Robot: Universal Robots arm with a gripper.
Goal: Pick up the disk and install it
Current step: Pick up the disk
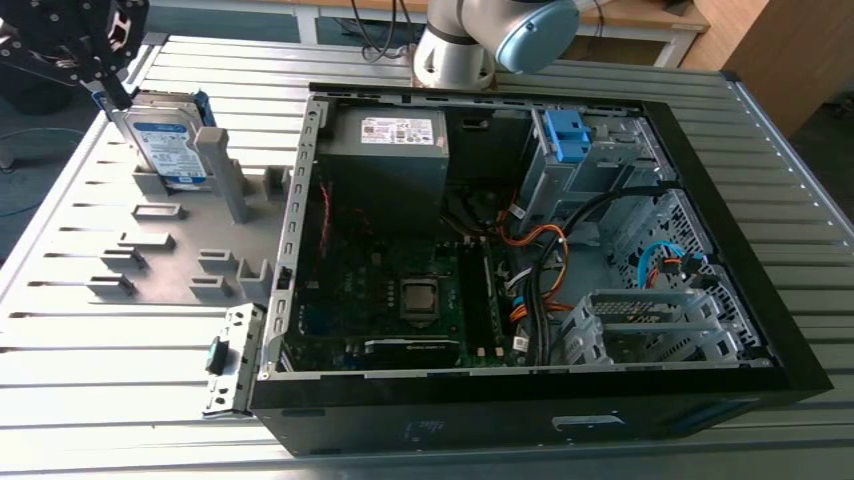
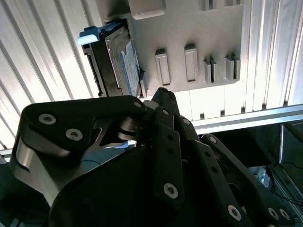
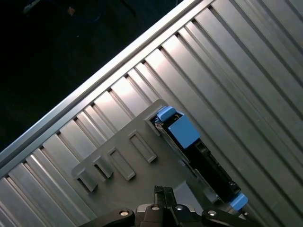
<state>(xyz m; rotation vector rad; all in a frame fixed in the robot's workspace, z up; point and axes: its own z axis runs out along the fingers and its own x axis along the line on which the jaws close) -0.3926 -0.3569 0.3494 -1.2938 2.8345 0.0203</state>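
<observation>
**Hand above the disk, grasp not yet made**

In the exterior view, the hand [image 1: 115,92] hung at the far corner of the worktop [image 1: 120,340], on that view's left. It was just over the top edge of the disk [image 1: 171,150]. The disk stood upright on its edge in a slot of the grey holder [image 1: 174,250], with its label facing the exterior camera. In the second wrist view the tip of the hand was close beside the disk and not around it. The hand was shut, and nothing was seen in its hold.

The step in hand seemed to be the reaching for the disk. To do it well, the hand should probably be centred over the top edge and lined up with the flat faces before it goes down. The hold should be taken on the metal body and not on the blue bracket, which may bend. The lift should go straight up, because a tilted pull could jam the disk against the posts of the holder.
</observation>
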